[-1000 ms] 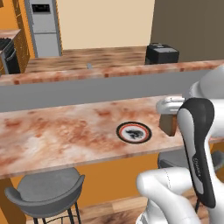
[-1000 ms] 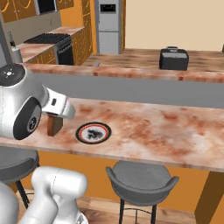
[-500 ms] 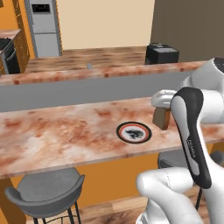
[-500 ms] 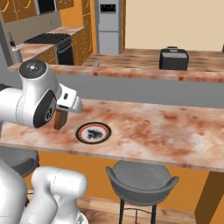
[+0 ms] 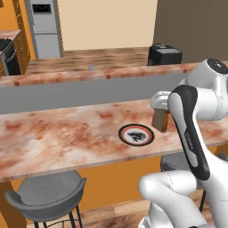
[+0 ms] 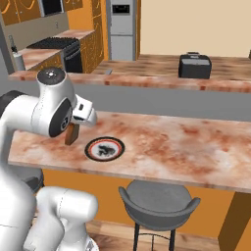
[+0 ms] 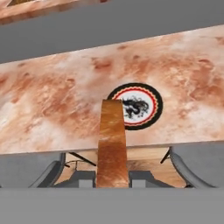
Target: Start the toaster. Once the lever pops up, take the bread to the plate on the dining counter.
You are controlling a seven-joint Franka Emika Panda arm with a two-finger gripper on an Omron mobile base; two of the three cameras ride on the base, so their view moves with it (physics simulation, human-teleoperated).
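Tool (image 7: 112, 177) clenched on the bread (image 7: 111, 144): hand view has the brown slice edge-on, running up centre frame from between the finger tips at the bottom, its top end overlapping the plate's (image 7: 154, 103) near rim. In left base view bread (image 5: 160, 120) hangs upright, right of centre, above the dining table (image 5: 58, 138), just right of the plate (image 5: 136, 134) and not touching it. In right base view bread (image 6: 72, 133) sits left of centre under the white wrist, plate (image 6: 104, 149) just to its right, flat on the marbled table (image 6: 196, 147). Toaster (image 5: 164, 54) upper right on the far counter, well apart from the plate; same toaster (image 6: 194, 65) upper right in right base view. Grey stool (image 6: 158, 201) under the table edge, lower centre.
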